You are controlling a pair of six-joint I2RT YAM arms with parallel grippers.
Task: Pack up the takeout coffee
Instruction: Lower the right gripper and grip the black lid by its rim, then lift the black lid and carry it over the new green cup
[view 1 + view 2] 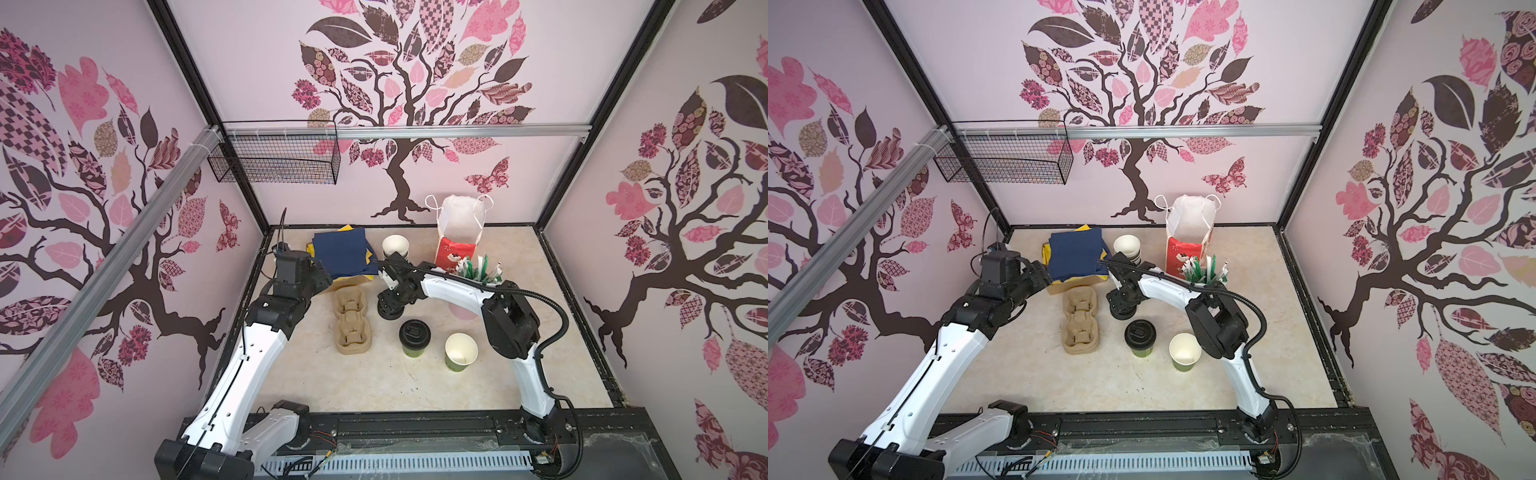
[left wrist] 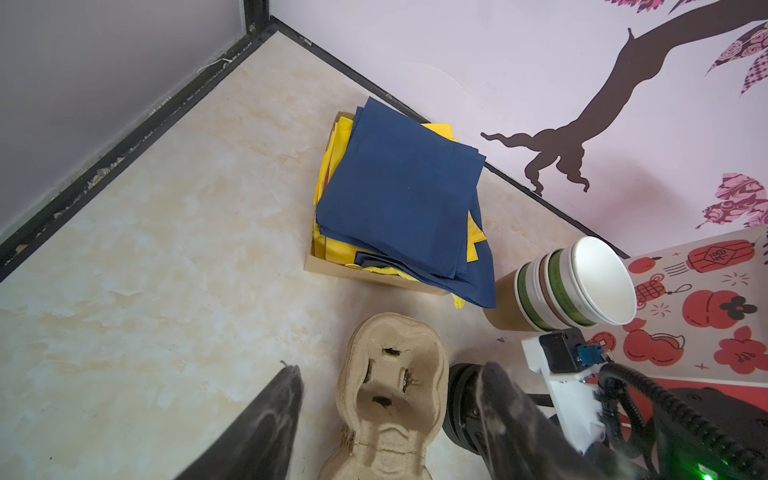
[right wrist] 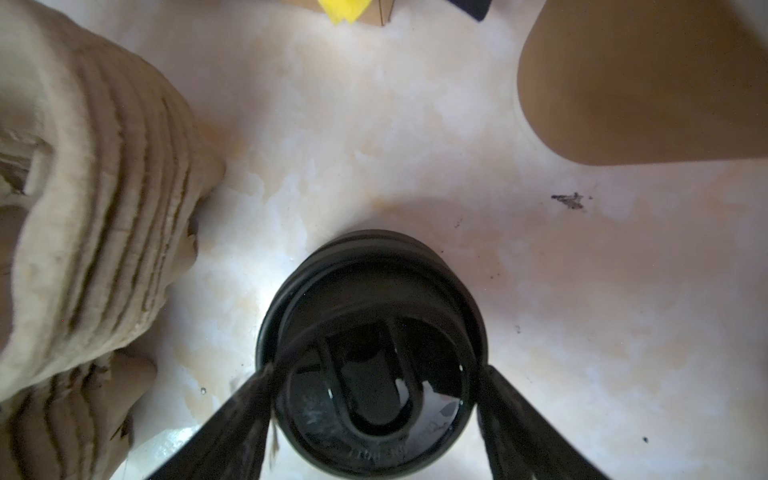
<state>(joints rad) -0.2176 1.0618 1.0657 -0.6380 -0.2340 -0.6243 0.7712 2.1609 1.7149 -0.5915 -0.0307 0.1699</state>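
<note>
The takeout coffee is two small green cups in both top views. One point(image 1: 414, 338) point(image 1: 1140, 334) wears a black sip lid; the other point(image 1: 460, 353) point(image 1: 1185, 352) stands open and white inside, to its right. My right gripper point(image 1: 390, 309) point(image 3: 374, 374) is lowered over a stack of loose black lids point(image 3: 370, 291) behind the lidded cup. Its fingertips sit at both sides of the top lid's rim, and whether they squeeze it is unclear. My left gripper point(image 1: 324, 279) point(image 2: 388, 370) hovers open above the far end of the pulp cup carrier point(image 1: 352, 320) point(image 2: 390, 395), holding nothing.
A box of blue and yellow napkins point(image 1: 343, 251) lies at the back left. Beside it stand nested paper cups point(image 1: 395, 247). A red and white paper bag point(image 1: 455, 249) stands open at the back, with sachets and stirrers point(image 1: 482, 270) in front of it. A wire basket point(image 1: 274, 158) hangs on the wall.
</note>
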